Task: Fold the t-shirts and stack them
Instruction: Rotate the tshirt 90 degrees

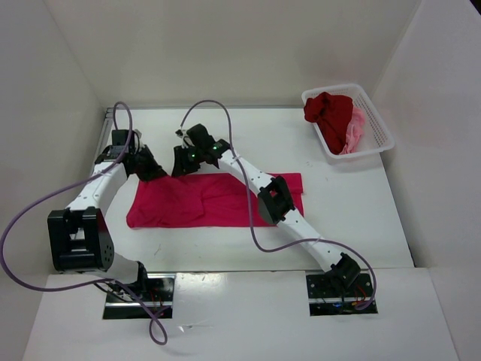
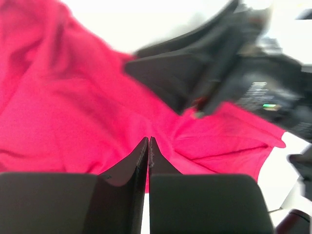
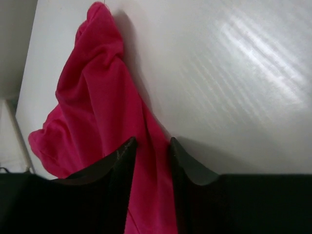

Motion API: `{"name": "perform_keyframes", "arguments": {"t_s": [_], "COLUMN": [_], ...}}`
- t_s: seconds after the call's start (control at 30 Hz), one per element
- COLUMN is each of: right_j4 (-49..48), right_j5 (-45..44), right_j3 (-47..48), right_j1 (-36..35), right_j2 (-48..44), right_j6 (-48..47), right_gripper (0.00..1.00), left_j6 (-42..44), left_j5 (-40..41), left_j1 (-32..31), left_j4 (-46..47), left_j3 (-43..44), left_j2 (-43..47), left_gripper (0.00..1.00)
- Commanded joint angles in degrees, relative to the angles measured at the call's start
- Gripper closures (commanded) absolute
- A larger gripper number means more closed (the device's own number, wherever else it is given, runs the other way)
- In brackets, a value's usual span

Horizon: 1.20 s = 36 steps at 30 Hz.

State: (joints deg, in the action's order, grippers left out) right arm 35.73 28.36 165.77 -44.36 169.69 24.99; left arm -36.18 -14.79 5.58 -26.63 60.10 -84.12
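Note:
A bright crimson-pink t-shirt (image 1: 203,199) lies spread in a wide band on the white table. My left gripper (image 1: 154,171) hovers at its far left corner, jaws shut (image 2: 148,140), with no cloth visible between the tips and the shirt (image 2: 73,107) lying beyond them. My right gripper (image 1: 183,162) is just to the right at the shirt's far edge. It stands open (image 3: 152,142), and a rumpled fold of the shirt (image 3: 92,97) runs loose between its fingers. A dark red t-shirt (image 1: 331,111) and a light pink one (image 1: 355,131) sit bunched in the basket.
The white mesh basket (image 1: 382,124) stands at the back right near the wall. My right arm (image 1: 274,199) crosses over the shirt's right half. The two gripper heads are close together, the right one (image 2: 234,73) filling the left wrist view's upper right.

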Motion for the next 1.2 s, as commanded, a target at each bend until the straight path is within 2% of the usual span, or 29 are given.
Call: {"name": "perform_keyframes", "arguments": {"t_s": [0.0, 0.1, 0.2, 0.23, 0.3, 0.37, 0.53, 0.7, 0.77, 0.8, 0.83, 0.87, 1.0, 1.13, 1.17], "right_j4": [0.8, 0.8, -1.5, -1.5, -1.5, -1.5, -0.9, 0.2, 1.6, 2.8, 3.3, 3.3, 5.8, 7.9, 8.7], "right_j5": [5.0, 8.0, 8.0, 8.0, 8.0, 4.9, -5.1, -14.4, -18.1, -20.1, -24.1, -25.9, -32.0, -34.8, -35.7], "right_j3": [1.0, 1.6, 2.8, 3.7, 8.9, 13.5, 14.0, 14.0, 14.0, 14.0, 14.0, 14.0, 14.0, 14.0, 14.0], "right_j1": [-2.0, -2.0, -1.4, -1.3, 0.2, 2.3, 9.5, 17.1, 18.2, 18.3, 18.3, 18.3, 18.3, 18.3, 18.3], "right_j2": [2.3, 2.8, 2.8, 3.4, 5.0, 6.4, 4.2, 1.6, 0.0, -0.5, -1.1, -2.5, -6.5, -11.9, -13.1], "right_j6": [0.3, 1.5, 3.2, 4.2, 7.3, 9.8, 17.4, 23.1, 25.4, 25.4, 25.4, 25.4, 23.4, 18.3, 17.2], "right_gripper": [0.63, 0.70, 0.84, 0.92, 0.98, 0.99, 0.99, 0.99, 0.90, 0.83, 0.70, 0.64, 0.55, 0.51, 0.51], "left_j6": [0.7, 0.1, 0.1, 0.1, 0.1, 0.7, 1.2, 0.7, -0.9, -1.4, -2.7, -3.4, -7.6, -13.5, -14.9], "left_j5": [-0.2, -0.2, -0.2, -0.2, -0.2, 0.4, 0.9, 2.0, 2.7, 2.7, 3.3, 3.3, 3.3, 1.1, 1.1], "left_j1": [-2.0, -2.5, -3.1, -3.1, -3.7, -4.3, -5.5, -10.5, -13.0, -15.5, -16.8, -18.1, -25.8, -33.5, -36.1], "left_j4": [1.3, 1.3, 1.3, 1.3, 1.3, 1.3, 1.3, 1.3, 1.9, 1.9, 2.5, 3.4, 6.1, 11.4, 12.6], "left_j3": [3.5, 4.2, 4.2, 4.2, 4.8, 5.3, 5.8, 5.8, 5.8, 5.2, 5.2, 4.7, 3.5, 3.4, 3.4], "left_j2": [1.9, 1.9, 1.9, 1.9, 1.9, 1.9, 0.6, -3.4, -5.2, -5.2, -6.1, -7.2, -10.1, -12.4, -13.1], "left_gripper": [0.93, 0.93, 0.92, 0.92, 0.92, 0.92, 0.91, 0.91, 0.90, 0.90, 0.90, 0.90, 0.90, 0.90, 0.84]}}
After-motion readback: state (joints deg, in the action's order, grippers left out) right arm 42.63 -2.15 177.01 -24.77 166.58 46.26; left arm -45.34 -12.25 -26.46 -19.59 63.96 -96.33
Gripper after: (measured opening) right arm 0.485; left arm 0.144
